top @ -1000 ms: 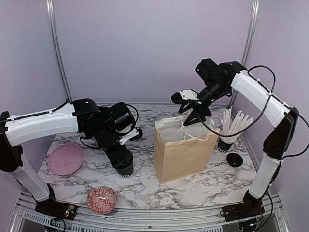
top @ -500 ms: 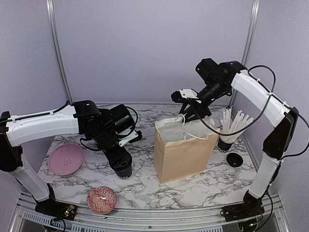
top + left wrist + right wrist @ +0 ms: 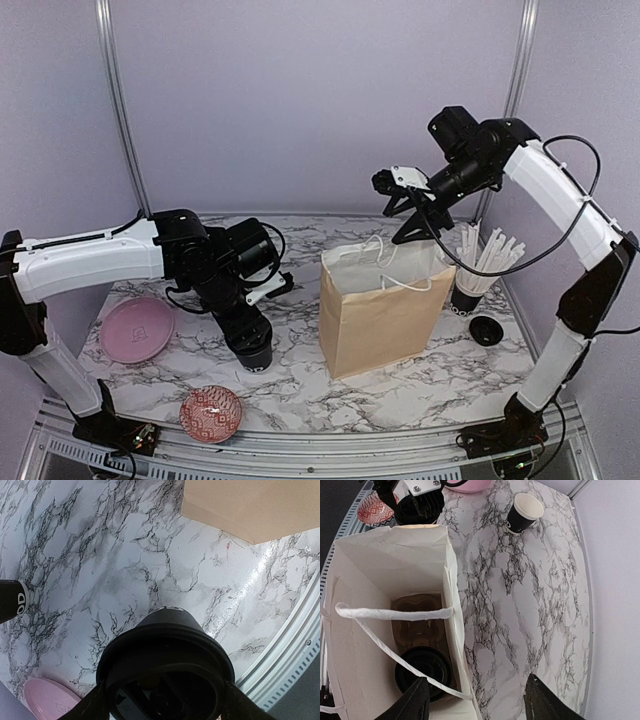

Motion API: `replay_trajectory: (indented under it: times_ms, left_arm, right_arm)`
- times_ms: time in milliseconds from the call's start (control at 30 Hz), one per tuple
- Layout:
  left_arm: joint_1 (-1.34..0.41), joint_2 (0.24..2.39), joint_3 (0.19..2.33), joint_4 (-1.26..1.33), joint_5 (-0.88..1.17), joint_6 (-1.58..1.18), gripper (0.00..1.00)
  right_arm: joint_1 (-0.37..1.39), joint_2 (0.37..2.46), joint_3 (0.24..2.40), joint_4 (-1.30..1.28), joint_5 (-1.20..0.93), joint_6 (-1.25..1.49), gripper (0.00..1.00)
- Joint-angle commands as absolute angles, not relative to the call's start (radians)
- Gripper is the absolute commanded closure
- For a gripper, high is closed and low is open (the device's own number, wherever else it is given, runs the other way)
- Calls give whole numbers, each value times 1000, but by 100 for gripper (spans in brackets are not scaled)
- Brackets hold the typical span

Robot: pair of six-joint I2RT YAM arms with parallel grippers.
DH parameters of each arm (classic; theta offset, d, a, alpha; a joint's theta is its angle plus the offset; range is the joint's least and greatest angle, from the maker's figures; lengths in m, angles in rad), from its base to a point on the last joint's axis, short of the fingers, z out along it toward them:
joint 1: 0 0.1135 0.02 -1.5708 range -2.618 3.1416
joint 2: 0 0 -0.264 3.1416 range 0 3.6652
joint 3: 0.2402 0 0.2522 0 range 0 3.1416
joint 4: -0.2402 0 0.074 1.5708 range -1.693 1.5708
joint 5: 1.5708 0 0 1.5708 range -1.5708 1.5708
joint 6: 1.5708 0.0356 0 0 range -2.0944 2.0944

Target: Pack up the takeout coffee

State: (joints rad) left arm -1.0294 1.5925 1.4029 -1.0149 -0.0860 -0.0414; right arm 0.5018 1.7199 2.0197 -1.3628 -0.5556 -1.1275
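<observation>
My left gripper is shut on a black lidded coffee cup that stands on the marble table, left of the brown paper bag. In the left wrist view the cup's lid fills the space between my fingers. My right gripper is open and empty, high above the bag's far right corner. In the right wrist view the bag is open, with a second black lidded cup in a cardboard carrier inside. An open black cup with a white inside stands on the table behind my left arm; its edge shows in the left wrist view.
A black cup full of white straws and a small round black lid sit right of the bag. A pink plate and a red patterned bowl lie at the front left. The bag's white handles cross its opening.
My right gripper has risen and moved right, away from the bag's mouth. The left gripper and its cup have stayed almost still.
</observation>
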Motion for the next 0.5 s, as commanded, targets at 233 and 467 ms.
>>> replay_trajectory:
  times_ms: [233, 467]
  left_arm:
    - [-1034, 1565, 1404, -1023, -74, -39, 30]
    - [-1034, 1562, 1401, -1025, -68, -40, 31]
  right_arm:
    - [494, 1685, 1931, -1372, -526, -1169, 31]
    - [509, 1758, 1976, -1373, -546, -1171, 35]
